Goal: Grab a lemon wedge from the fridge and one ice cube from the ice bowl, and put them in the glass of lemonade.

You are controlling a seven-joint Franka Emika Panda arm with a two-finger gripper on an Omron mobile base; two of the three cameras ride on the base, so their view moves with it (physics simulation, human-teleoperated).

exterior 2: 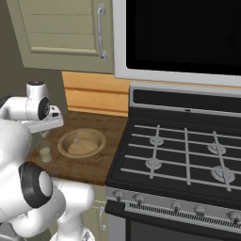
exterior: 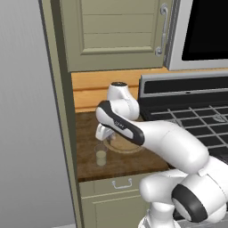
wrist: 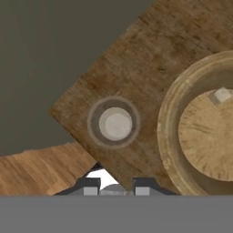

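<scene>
Glass (wrist: pixel 115 123) of lemonade on the wooden surface (wrist: pixel 136 68), just beside the ice bowl (wrist: pixel 169 136) — straight below and slightly ahead of the claw (wrist: pixel 116 185). Claw part-closed; grip on anything — cannot tell.

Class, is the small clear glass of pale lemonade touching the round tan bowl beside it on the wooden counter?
Apart. In the hand view, bare wood shows between the glass and the bowl's rim.

Lighting: even, soft, rendered. Faint shadow beneath the arm (exterior: pixel 133 129) on the wooden counter (exterior: pixel 89 133). Slight overall softness; no glare.
</scene>
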